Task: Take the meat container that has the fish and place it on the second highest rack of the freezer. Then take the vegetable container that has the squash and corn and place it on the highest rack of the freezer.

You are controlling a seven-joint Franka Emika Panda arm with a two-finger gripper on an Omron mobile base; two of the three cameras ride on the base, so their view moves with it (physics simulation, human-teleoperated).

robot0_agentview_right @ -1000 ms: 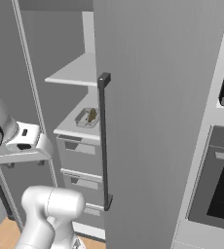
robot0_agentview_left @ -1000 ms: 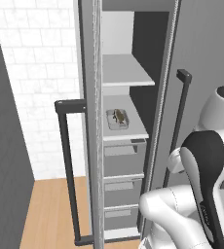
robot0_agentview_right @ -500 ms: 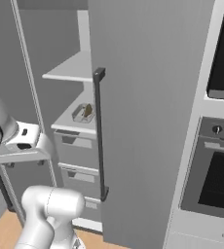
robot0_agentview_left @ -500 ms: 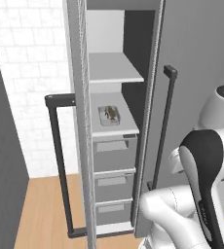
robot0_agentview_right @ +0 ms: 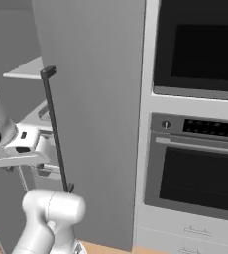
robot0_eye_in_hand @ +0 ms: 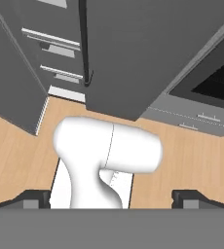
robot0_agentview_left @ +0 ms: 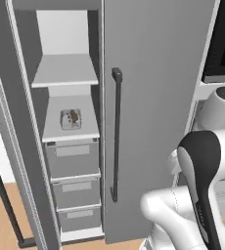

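What lies in the container (robot0_agentview_left: 71, 118) on the freezer's lower open rack (robot0_agentview_left: 60, 133) is too small to name, and at nine o'clock the open door (robot0_agentview_left: 16, 146) runs off the picture's edge.

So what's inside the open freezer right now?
On the second-highest rack sits one clear container with something brownish inside, too small to identify. The highest rack shows nothing on its visible part. Below are three closed drawers, contents hidden.

Floor: we see light wood planks (robot0_eye_in_hand: 192, 160).
Cabinet door: grey (robot0_agentview_left: 158, 97), with a dark vertical handle (robot0_agentview_left: 116, 132).
Right side: built-in ovens (robot0_agentview_right: 200, 168), stacked, dark glass.
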